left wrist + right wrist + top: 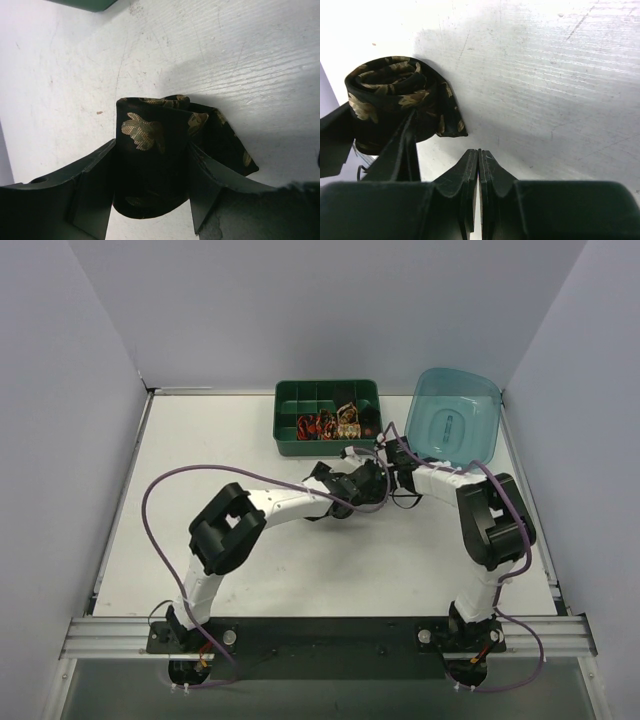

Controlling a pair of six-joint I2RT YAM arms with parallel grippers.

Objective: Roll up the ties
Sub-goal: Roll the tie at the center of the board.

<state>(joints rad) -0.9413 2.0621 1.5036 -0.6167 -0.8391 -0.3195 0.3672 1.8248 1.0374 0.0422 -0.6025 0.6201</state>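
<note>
Black fabric tie coil with gold leaves [150, 145], squeezed in left hand [152, 167], may unroll if let go; right hand [479, 156] clenched, empty.

left wrist: fingers [92, 190] are hiding the rolled tie [150, 145] at both flanks; tray [85, 3] is running off the top edge | top: arms [300, 502] are covering that tie; tray coils [322, 425] are reading too small to count

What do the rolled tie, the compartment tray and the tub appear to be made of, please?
The rolled tie: softly folded woven fabric, black with gold leaf motifs; compartment tray: likely moulded plastic, dark green, thin dividers; tub: translucent teal plastic, light passing through.
</note>
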